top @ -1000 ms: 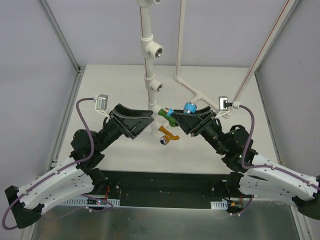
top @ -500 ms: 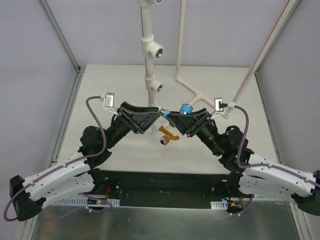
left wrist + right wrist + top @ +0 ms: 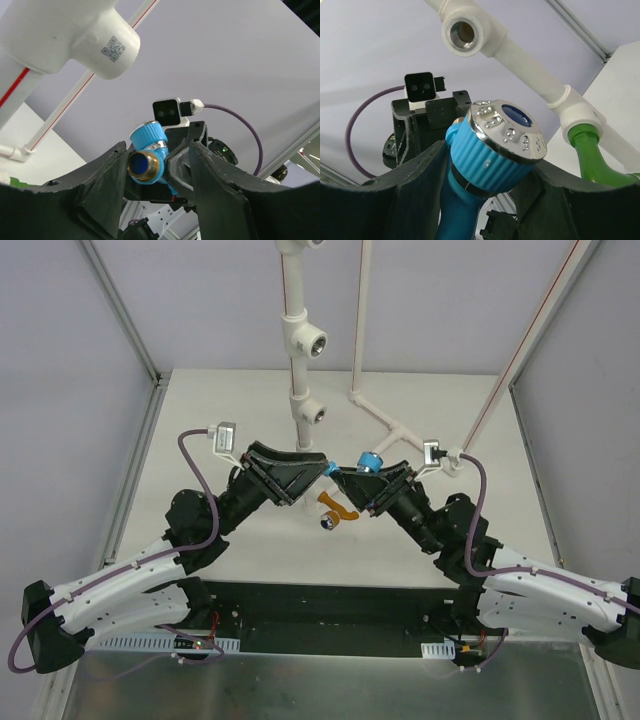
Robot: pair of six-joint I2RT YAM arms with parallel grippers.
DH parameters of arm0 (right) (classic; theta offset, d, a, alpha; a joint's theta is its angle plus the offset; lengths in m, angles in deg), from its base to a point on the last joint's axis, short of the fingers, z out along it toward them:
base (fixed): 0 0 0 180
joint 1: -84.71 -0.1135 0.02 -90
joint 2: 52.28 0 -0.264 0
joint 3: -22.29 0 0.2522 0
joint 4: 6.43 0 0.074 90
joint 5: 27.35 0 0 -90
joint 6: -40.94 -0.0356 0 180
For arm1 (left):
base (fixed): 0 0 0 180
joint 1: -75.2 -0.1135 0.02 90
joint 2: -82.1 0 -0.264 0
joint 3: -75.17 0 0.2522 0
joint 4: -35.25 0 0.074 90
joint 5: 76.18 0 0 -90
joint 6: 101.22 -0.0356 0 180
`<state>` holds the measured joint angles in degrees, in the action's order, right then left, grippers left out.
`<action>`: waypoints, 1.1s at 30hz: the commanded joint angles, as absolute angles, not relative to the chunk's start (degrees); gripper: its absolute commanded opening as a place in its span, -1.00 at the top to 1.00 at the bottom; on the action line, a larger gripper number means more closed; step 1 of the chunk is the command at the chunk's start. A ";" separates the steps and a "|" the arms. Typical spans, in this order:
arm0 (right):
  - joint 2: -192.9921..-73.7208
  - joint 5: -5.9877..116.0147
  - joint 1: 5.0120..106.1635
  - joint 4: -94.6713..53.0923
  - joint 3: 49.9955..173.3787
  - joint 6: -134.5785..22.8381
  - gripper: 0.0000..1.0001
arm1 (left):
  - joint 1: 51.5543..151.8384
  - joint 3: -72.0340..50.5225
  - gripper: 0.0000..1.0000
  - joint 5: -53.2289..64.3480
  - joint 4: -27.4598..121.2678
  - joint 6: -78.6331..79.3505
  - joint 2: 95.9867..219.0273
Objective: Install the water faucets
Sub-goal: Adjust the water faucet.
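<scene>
My right gripper (image 3: 485, 162) clamps the blue faucet (image 3: 148, 150). My left gripper (image 3: 156, 169) flanks its brass end, and I cannot tell if it bites. I should seat squarely before the right lets go.

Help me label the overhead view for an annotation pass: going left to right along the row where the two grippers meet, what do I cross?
In order: left wrist camera → left gripper → light blue faucet → right wrist camera.
</scene>
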<state>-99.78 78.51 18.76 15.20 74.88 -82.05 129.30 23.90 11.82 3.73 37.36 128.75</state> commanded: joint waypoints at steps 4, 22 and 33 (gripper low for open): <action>-99.39 81.11 18.27 21.20 74.64 -81.49 1.00 | 130.92 21.16 0.24 10.92 -1.79 37.20 129.83; -100.44 79.18 18.09 26.47 73.50 -81.05 1.00 | 131.71 21.51 0.11 11.01 -2.85 38.26 131.14; -99.30 78.92 18.01 27.27 72.88 -81.31 1.00 | 131.80 21.95 0.07 12.06 -2.58 37.56 130.62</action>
